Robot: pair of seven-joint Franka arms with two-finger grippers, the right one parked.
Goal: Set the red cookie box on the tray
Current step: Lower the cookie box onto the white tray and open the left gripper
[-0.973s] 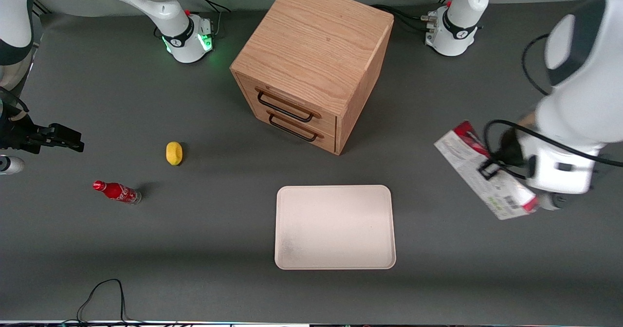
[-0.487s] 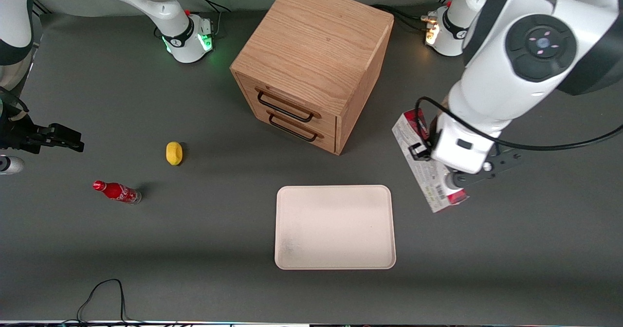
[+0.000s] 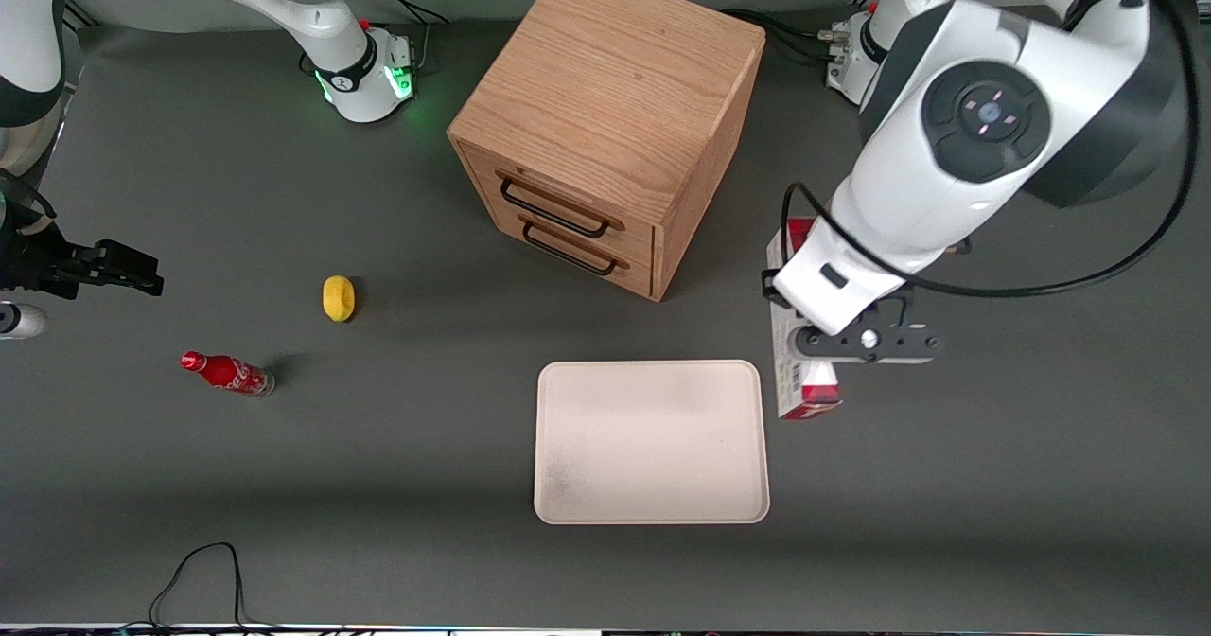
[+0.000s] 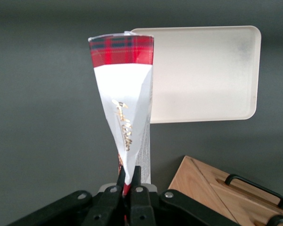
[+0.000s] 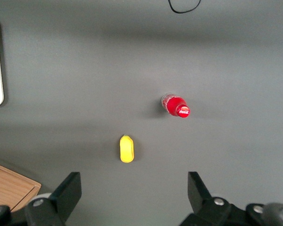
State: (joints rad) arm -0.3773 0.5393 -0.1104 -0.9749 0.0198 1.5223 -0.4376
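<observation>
My left gripper [image 3: 802,331] is shut on the red cookie box [image 3: 804,395] and holds it in the air beside the tray [image 3: 651,442], at the tray's edge toward the working arm's end. In the front view the arm hides most of the box; its red end and pale face show below the wrist. In the left wrist view the gripper [image 4: 130,175] pinches the box [image 4: 125,101] by one narrow end, and the box hangs edge-on with its red tartan end over the edge of the cream-white tray [image 4: 203,75]. The tray holds nothing.
A wooden two-drawer cabinet [image 3: 610,120] stands farther from the camera than the tray; its corner shows in the wrist view [image 4: 226,197]. A yellow lemon-like object [image 3: 338,297] and a small red cola bottle [image 3: 227,373] lie toward the parked arm's end.
My left gripper has carried the cookie box from the working arm's end of the table toward the tray. The box has turned to stand more edge-on.
</observation>
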